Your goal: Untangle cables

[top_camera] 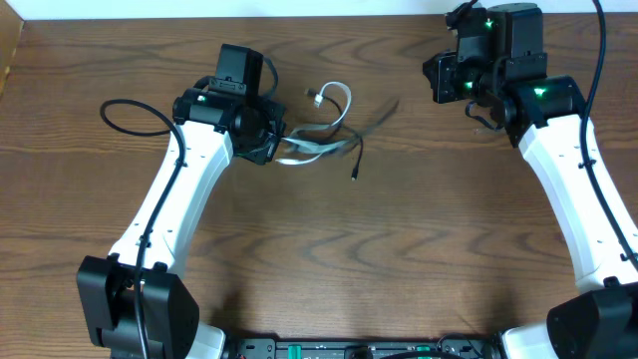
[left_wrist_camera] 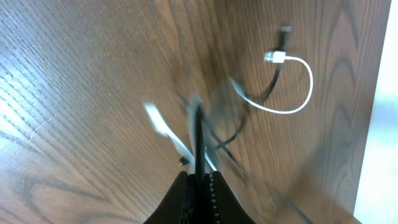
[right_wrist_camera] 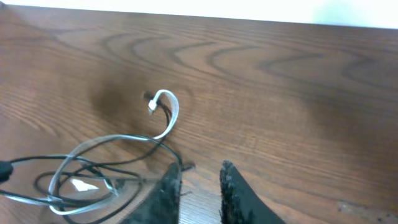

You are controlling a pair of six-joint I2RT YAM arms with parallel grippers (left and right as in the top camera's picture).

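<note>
White cable (left_wrist_camera: 310, 84) looped (black cable (left_wrist_camera: 199, 143) entwined, pinched in left jaws) | right jaws parted | wood-grain table (top_camera: 399, 259)

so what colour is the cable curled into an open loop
White; the looped cable shows best in the left wrist view.

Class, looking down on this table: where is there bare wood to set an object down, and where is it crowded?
Free: the broad stretch of table between the left arm and right arm, nearer than the cables. Crowded: around the left end effector, where the cables bunch.
</note>
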